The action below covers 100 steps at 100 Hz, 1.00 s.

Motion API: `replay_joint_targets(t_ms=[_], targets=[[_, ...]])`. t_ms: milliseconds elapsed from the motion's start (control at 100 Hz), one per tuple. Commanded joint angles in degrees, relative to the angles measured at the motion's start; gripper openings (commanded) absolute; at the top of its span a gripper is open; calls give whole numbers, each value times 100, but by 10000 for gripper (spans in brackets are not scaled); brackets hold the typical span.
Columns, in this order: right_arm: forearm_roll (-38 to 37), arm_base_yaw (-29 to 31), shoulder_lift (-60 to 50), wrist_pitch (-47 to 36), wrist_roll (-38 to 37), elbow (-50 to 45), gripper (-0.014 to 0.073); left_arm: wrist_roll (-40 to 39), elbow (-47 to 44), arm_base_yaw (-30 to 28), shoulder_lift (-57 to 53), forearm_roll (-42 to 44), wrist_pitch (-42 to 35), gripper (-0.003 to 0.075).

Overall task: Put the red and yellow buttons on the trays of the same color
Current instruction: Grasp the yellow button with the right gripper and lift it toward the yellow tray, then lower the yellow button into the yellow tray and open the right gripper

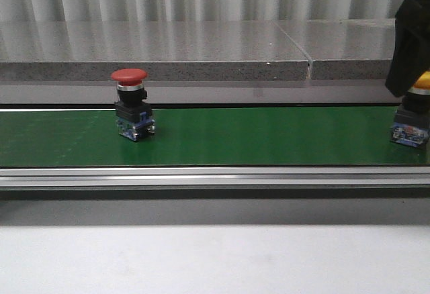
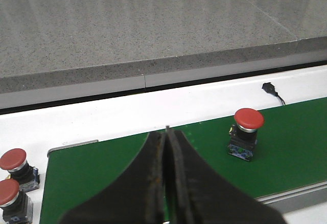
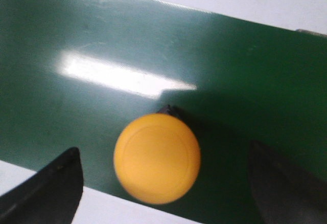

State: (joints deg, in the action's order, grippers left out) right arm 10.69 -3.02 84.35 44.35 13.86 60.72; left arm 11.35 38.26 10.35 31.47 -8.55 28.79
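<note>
A long green belt (image 1: 269, 136) ran across your table, a grey stone ledge (image 1: 154, 52) behind it; you had a red button (image 1: 132, 111) standing upright on the belt's left part, with bare green all round it; your left gripper (image 2: 166, 132) was closed on nothing, near two more red buttons (image 2: 15, 165) off the belt's end; your right gripper (image 3: 163, 183) was spread wide over the yellow button (image 3: 157, 157), touching neither side, at the belt's edge.
</note>
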Motion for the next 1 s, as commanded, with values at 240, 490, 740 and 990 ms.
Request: replay_joint_targets(t_ms=[240,490,740,990], targets=[[-74,-10,19,-94,-32,302,153,-52,156,45,0,-100,-430,-21],[-943,163,-648,224,-881,486,150,-52,156,45,0,-100,-430,-21],[-1719,1551,-1171,636,-1607,481,150,-52,156,45,0,-100,-430,-21],[-1713,3013,-1012,119,-2125,246,150,-52,156,45,0,-100,-430,-21]])
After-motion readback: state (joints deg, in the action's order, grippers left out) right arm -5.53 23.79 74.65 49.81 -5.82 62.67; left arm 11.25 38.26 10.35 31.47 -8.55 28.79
